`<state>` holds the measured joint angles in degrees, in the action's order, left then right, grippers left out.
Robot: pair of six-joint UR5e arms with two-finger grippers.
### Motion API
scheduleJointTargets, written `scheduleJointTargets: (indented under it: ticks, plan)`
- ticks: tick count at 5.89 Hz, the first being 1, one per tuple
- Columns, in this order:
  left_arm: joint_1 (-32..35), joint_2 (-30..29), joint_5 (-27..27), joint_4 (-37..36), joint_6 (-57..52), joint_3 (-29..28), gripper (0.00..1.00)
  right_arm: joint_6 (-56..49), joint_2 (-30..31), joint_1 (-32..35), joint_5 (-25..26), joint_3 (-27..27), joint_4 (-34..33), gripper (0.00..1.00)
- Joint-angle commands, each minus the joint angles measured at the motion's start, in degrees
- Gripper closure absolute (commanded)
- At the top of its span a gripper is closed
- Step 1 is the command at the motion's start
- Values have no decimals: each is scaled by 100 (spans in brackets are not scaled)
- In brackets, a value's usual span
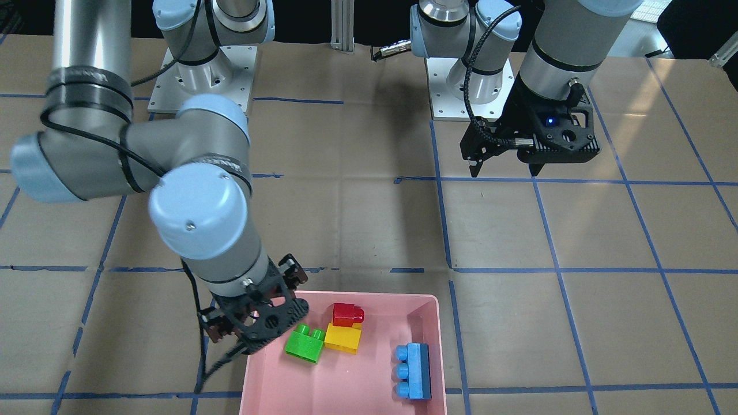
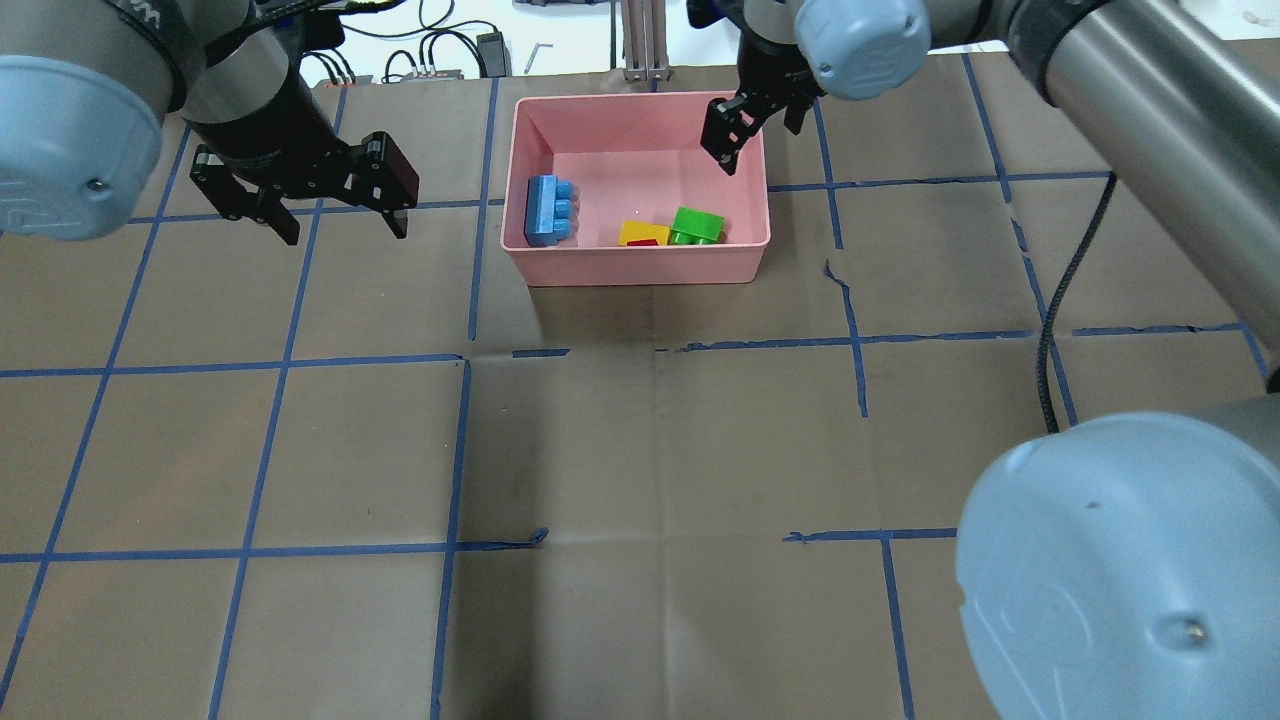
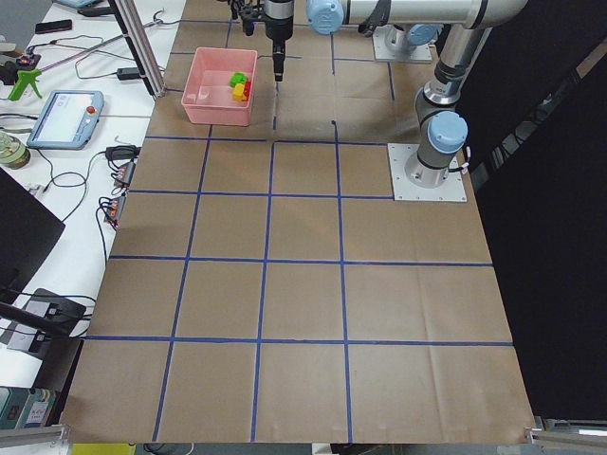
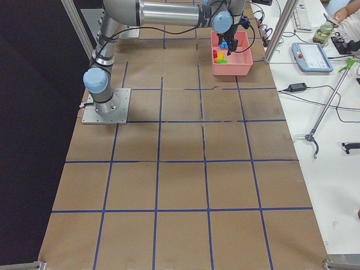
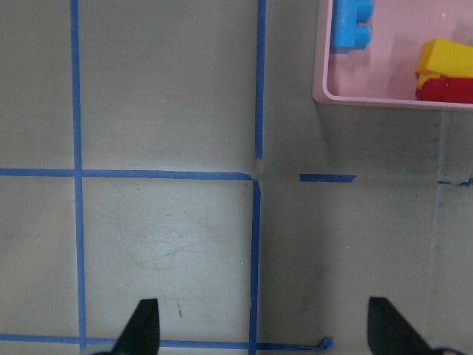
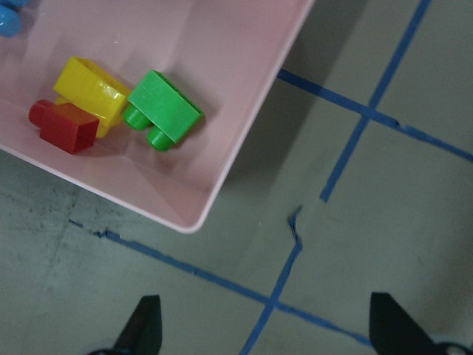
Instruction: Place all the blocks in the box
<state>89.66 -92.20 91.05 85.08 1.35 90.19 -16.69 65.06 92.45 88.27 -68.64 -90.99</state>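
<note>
All the blocks lie inside the pale-pink box. The green block touches the yellow one, and the small red one lies against the yellow. The blue block lies apart by the other wall. My right gripper hovers open and empty over the box's corner next to the green block. My left gripper is open and empty above the bare table, well away from the box. The right wrist view shows the yellow and red blocks.
The brown table carries a grid of blue tape. Both arm bases stand at the robot's side. A side bench with a tablet and cables runs beyond the box's far edge. An aluminium post stands behind the box.
</note>
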Motion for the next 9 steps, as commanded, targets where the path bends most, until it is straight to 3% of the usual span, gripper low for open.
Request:
scheduleJointTargets:
  ticks: [1, 2, 3, 5, 6, 9]
  plan:
    - [-1, 1, 1, -9, 6, -10, 1, 1013, 628, -420, 23, -17, 1095, 0]
    - [-1, 1, 10, 9, 15, -36, 1, 1836, 1031, -395, 49, -52, 1510, 0]
    - [-1, 1, 10, 9, 15, -36, 1, 2236, 1444, -369, 58, -479, 1819, 1]
    - [-1, 9, 10, 9, 15, -36, 1, 2670, 2463, -290, 268, -1821, 1141, 1]
    - [-1, 9, 10, 9, 15, -36, 1, 2688, 2528, -272, 348, -1958, 753, 0]
    - [-1, 1, 10, 0, 15, -27, 1, 2706, 2546, 17, 410, -1925, 654, 0]
